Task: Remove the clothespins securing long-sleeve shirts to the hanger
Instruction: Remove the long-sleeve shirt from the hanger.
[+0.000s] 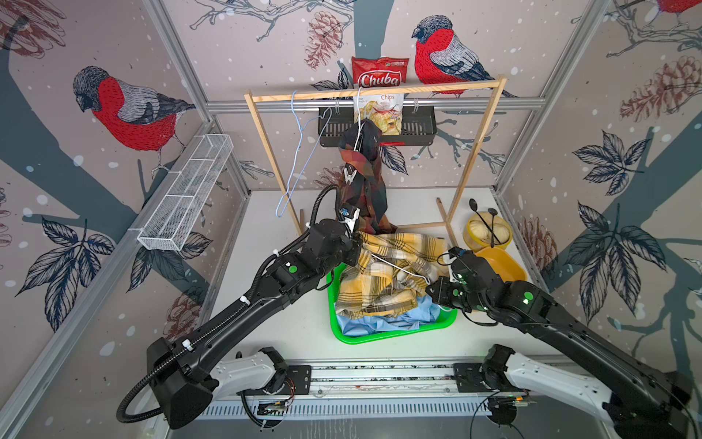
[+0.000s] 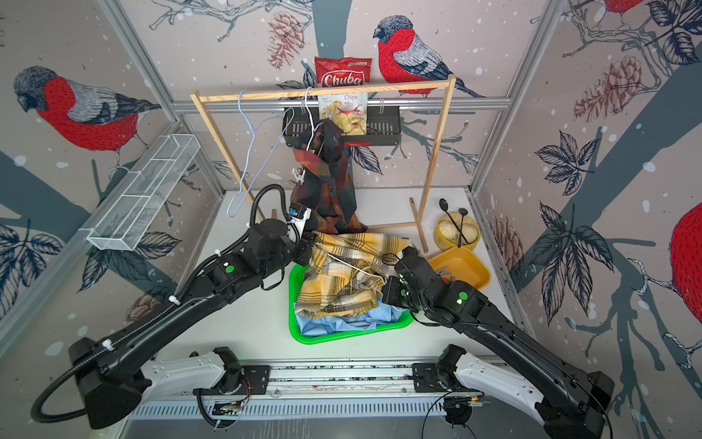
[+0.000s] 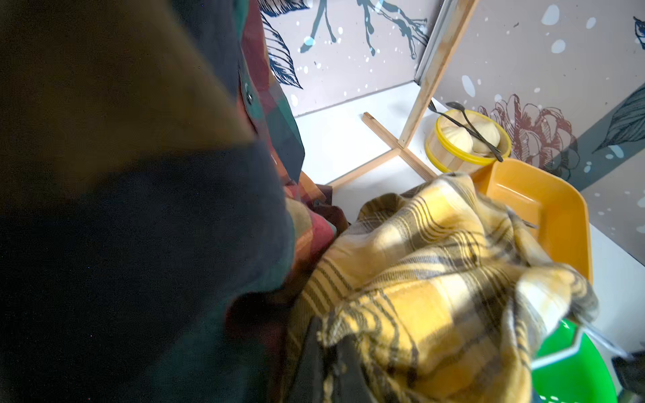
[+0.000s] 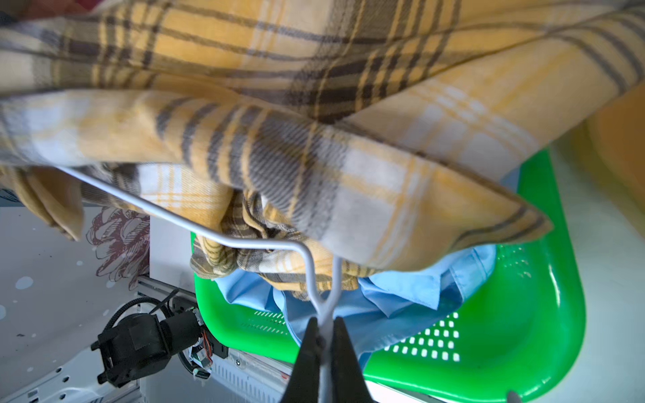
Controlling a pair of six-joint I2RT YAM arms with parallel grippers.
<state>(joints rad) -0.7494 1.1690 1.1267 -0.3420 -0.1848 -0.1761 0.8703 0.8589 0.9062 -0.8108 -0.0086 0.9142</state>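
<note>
My left gripper (image 3: 330, 335) is shut on an edge of the yellow plaid long-sleeve shirt (image 1: 395, 262), which is heaped over the green basket (image 1: 343, 336). My right gripper (image 4: 326, 325) is shut on the twisted neck of that shirt's white wire hanger (image 4: 195, 230). Under the plaid shirt a light blue shirt (image 1: 383, 323) lies in the basket. The dark check shirt (image 1: 366, 182) hangs from a white hanger on the wooden rack (image 1: 376, 89), with a whitish clothespin (image 1: 349, 175) on its near shoulder. In both top views the left gripper's tips are hidden by cloth.
An empty light blue hanger (image 1: 300, 152) hangs at the rack's left end. An orange tray (image 1: 501, 262) and a yellow steamer with buns (image 1: 486, 230) stand at the right. A black basket (image 1: 418, 127) with chip bags is on the back wall, a white wire basket (image 1: 186, 194) on the left.
</note>
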